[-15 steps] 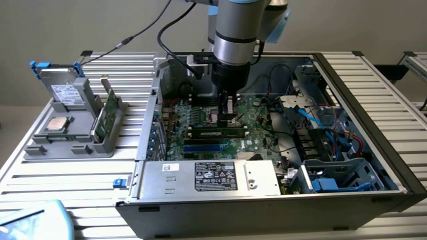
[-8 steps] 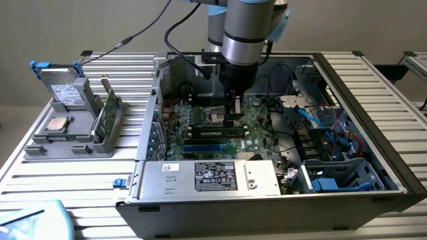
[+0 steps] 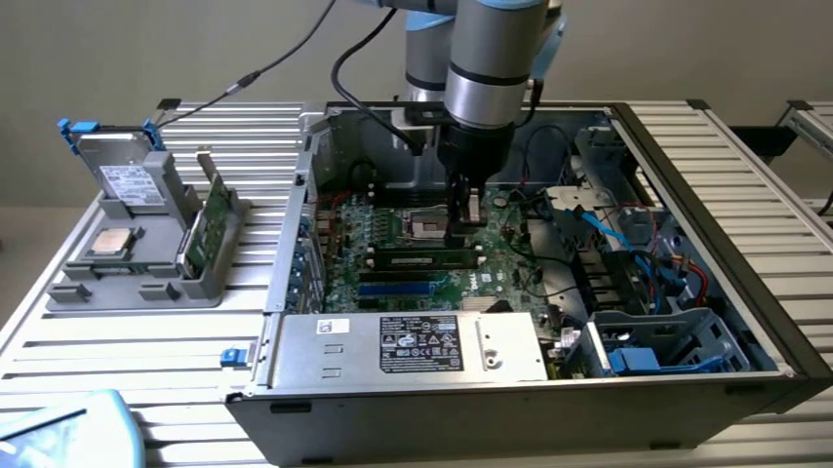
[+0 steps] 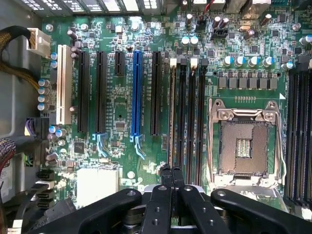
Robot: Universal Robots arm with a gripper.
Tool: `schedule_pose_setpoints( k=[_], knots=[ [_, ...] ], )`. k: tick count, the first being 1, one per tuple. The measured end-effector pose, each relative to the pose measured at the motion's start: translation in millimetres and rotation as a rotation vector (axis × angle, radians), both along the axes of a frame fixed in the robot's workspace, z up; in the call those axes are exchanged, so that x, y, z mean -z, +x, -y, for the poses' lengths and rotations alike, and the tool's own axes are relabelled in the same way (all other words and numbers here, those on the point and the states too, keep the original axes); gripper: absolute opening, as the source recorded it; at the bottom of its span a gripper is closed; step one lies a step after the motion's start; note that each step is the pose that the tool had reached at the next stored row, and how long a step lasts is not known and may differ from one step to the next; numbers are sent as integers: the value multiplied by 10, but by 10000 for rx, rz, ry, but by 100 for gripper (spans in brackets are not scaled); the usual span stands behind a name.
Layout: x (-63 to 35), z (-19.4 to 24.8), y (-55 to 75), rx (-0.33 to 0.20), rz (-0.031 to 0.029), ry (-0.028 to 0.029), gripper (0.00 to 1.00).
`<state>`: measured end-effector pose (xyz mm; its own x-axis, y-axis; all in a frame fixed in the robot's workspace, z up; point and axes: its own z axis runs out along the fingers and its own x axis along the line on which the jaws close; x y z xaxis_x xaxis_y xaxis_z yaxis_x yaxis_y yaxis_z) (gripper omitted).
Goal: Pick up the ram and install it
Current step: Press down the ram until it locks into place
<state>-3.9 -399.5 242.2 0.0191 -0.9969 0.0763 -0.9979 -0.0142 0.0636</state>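
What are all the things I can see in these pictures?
computer case: one, black and grey, open on the slatted table
motherboard: one, green, inside the case
ram: one, green with black chips, lying in a slot below the gripper
processor socket: one, silver, empty, beside the memory slots
blue slot: one, among the black ones
power supply: one, silver, at the case's near edge in the exterior view
grey holder: one, on the exterior view's left, holding parts
gripper: one, black, shut, low over the motherboard
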Motion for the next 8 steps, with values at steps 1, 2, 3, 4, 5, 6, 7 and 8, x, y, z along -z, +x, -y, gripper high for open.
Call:
schedule_pose_setpoints(
  k=[1, 2, 3, 4, 5, 6, 7, 8],
  knots=[
    [7, 0, 3, -1, 1, -1, 11],
    [9, 0, 3, -1, 1, -1, 11],
    [8, 0, 3, 0, 1, -2, 11],
    [9, 0, 4, 1, 1, -3, 11],
    [16, -1, 5, 0, 2, 1, 11],
    [28, -6, 7, 1, 2, 1, 11],
    [35, -7, 9, 0, 2, 1, 11],
    [37, -6, 9, 0, 1, -1, 11]
  ],
)
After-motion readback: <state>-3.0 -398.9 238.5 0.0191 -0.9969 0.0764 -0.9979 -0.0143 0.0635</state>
